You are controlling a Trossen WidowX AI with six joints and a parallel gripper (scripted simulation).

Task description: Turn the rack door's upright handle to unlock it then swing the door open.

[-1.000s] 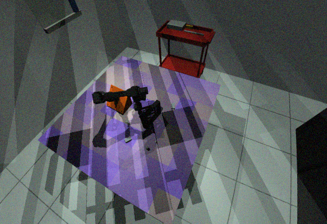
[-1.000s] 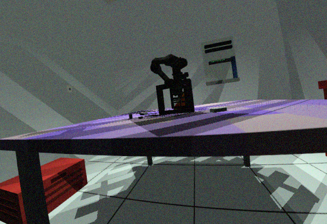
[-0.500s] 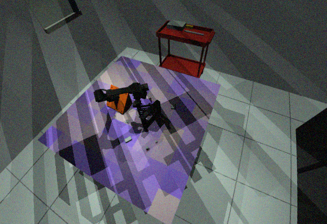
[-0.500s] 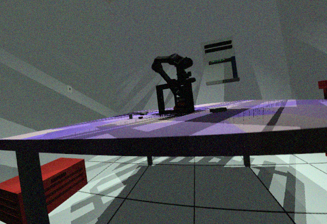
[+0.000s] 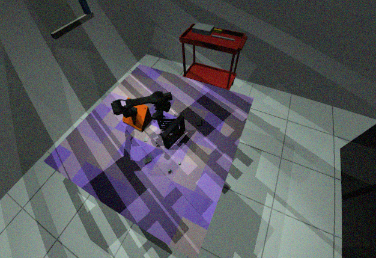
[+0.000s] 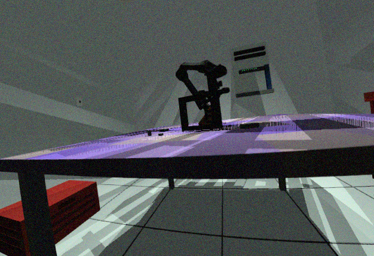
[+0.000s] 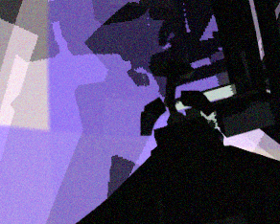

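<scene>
The dark rack frame (image 5: 165, 140) (image 6: 183, 116) stands upright on the patterned table. Its barred door (image 5: 168, 120) is swung out of the frame toward the arm; the exact angle is hard to judge. My gripper (image 5: 157, 117) (image 6: 207, 103) (image 7: 190, 160) points down at the door's free edge, away from the frame's far post. It is open around the dark upright handle, which shows only as a dark shape between the fingers in the wrist view. How far the handle is turned cannot be told. The door's lower part is mostly hidden in the exterior view.
An orange wedge-shaped block (image 5: 138, 117) stands beneath the arm, near the door side. Small items, including a grey block (image 5: 148, 160) and a dark piece (image 5: 169, 171), lie before the frame; another block (image 5: 199, 122) (image 6: 249, 125) lies beyond it. A red cart (image 5: 212, 43) stands past the table edge.
</scene>
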